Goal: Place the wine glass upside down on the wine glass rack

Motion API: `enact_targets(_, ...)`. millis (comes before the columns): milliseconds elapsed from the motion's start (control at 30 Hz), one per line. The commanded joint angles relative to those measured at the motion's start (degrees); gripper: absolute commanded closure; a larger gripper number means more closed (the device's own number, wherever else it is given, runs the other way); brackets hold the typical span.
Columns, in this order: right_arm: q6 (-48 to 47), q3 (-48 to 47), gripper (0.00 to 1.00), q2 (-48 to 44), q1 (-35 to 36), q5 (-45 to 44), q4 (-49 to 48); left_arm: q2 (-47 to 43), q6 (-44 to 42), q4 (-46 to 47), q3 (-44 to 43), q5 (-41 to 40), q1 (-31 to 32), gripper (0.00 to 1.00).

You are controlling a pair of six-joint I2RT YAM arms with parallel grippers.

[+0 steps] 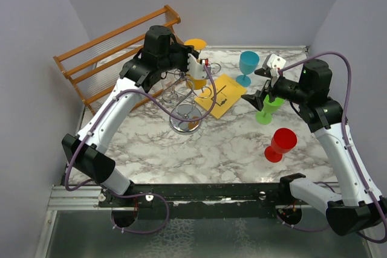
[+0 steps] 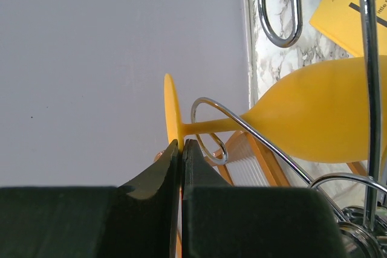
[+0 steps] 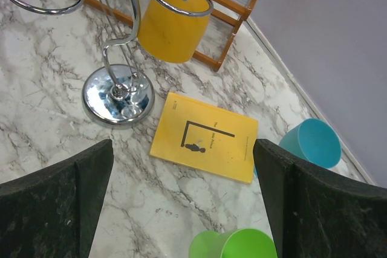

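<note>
The left gripper [image 2: 181, 149] pinches wine glass [image 2: 320, 113] foot (unclear from above).

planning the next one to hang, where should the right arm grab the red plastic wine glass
Probably the thin stem, coming in level from the right arm's side. The red plastic wine glass stands upright on its foot; its bowl is wide and flared, while the stem suits a narrow two-finger pinch.
</note>
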State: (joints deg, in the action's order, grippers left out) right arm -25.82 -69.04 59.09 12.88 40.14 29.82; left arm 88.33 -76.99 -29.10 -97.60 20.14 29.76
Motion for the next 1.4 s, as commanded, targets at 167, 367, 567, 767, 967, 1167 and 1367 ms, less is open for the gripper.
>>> enact_targets(167, -0.7, 0.3, 0.02, -0.6, -0.4, -1.3, -1.4, 0.9, 6.4, 6.0, 0.0, -2.1, 0.8, 1.00)
enact_targets(367, -0.7, 0.5, 0.02, -0.8, -0.3, -1.4, -1.5, 1.0, 9.0, 7.5, 0.7, -6.4, 0.8, 1.00)
enact_targets(567, -0.6, 0.6, 0.02, -1.0, -0.3, -1.4, -1.6, 0.7, 9.5, 6.7, 1.2, -7.9, 0.8, 1.00)
enact_targets(767, -0.7, 0.8, 0.02, -1.1, -0.3, -1.6, -1.7, 0.9, 11.3, 7.2, 1.4, -8.5, 0.8, 1.00)
enact_targets(967, -0.7, 0.7, 0.02, -1.1, -0.4, -1.6, -1.6, 1.9, 13.8, 8.5, 0.5, -7.6, 0.7, 1.00)
enact_targets(1167, -0.7, 1.1, 0.02, -1.2, -0.3, -1.7, -1.9, 2.8, 14.7, 8.6, -0.3, -8.0, 0.9, 1.00)
enact_targets(1367, -0.9, 1.4, 0.02, -1.3, -0.3, -1.7, -2.1, 2.8, 14.8, 7.2, -1.1, -9.6, 0.9, 1.00)
